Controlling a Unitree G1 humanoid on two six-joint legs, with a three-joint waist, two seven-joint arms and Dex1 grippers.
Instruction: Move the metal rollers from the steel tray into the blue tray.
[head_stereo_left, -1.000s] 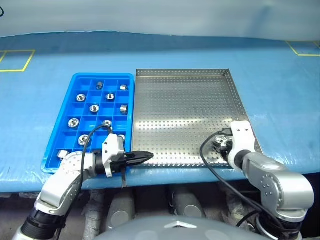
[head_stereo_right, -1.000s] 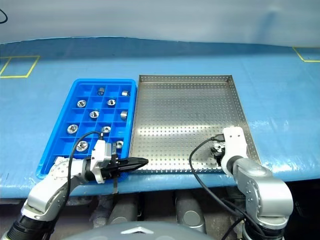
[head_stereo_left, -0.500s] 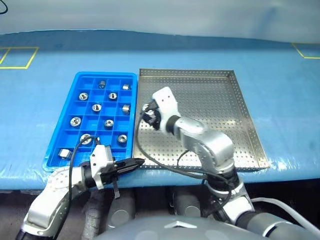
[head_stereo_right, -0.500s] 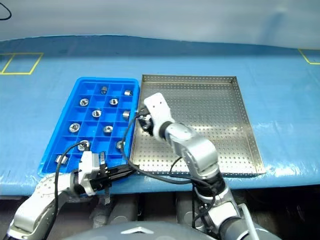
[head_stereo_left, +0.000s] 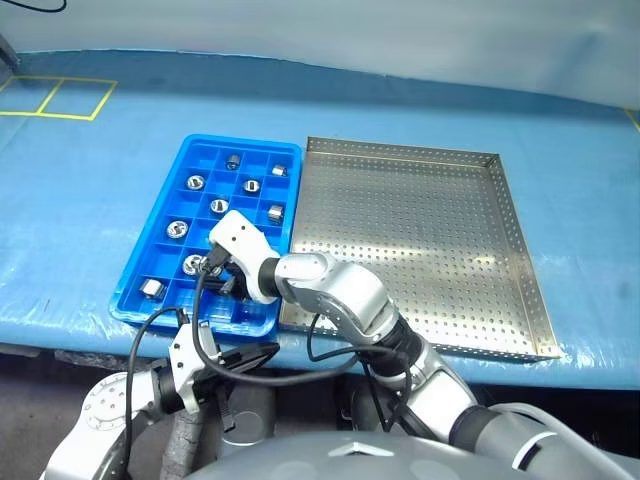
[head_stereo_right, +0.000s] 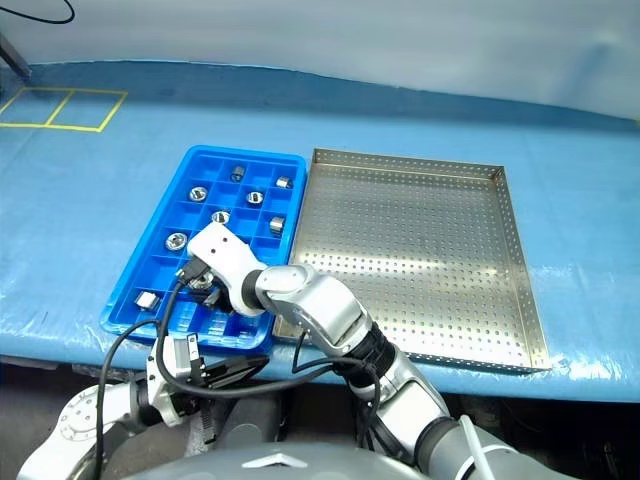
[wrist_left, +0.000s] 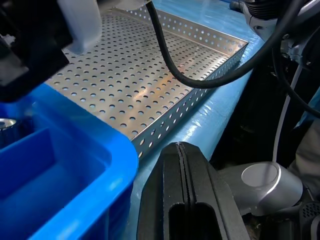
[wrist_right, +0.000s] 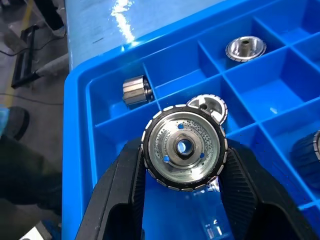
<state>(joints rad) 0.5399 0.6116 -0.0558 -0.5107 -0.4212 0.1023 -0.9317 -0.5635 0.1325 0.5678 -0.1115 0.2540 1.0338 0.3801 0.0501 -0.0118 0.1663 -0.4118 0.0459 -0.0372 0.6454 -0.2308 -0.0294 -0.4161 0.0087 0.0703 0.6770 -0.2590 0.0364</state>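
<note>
A roller (wrist_right: 183, 146) is clamped between the two black fingers (wrist_right: 120, 185) of the right gripper (head_stereo_left: 217, 268), its flat face with the centre hole turned toward the wrist camera. In the left eye view this gripper is seen at centre left of the frame, held over the near rows of the blue tray (head_stereo_left: 152, 236). In the right wrist view a second roller (wrist_right: 208, 106) is partly covered just behind the held one, a third (wrist_right: 136, 90) lies on its side in a compartment by the tray's corner, and a fourth (wrist_right: 245, 48) sits upright in a compartment farther along.

In the left eye view the blue tray is placed at centre left, on a blue table (head_stereo_left: 90, 175), and more rollers are spread one to a compartment: at the far end (head_stereo_left: 233, 162), down the tray's left column (head_stereo_left: 195, 183) (head_stereo_left: 177, 230), on its right side (head_stereo_left: 276, 213), and at the near left corner (head_stereo_left: 152, 288).

The steel tray (head_stereo_left: 420, 240) is set just right of the blue tray, their long sides next to each other; its perforated floor is seen bare of rollers.

The left gripper (head_stereo_left: 250, 354) is found at lower left, in front of the table's near edge and below the blue tray. Its jaws are pressed fully together and nothing is held, as the left wrist view shows (wrist_left: 181, 190). A black cable (head_stereo_left: 300, 372) is looped from the right arm across the lower middle of the frame.

Yellow lines (head_stereo_left: 60, 97) are marked on the table at upper left.
</note>
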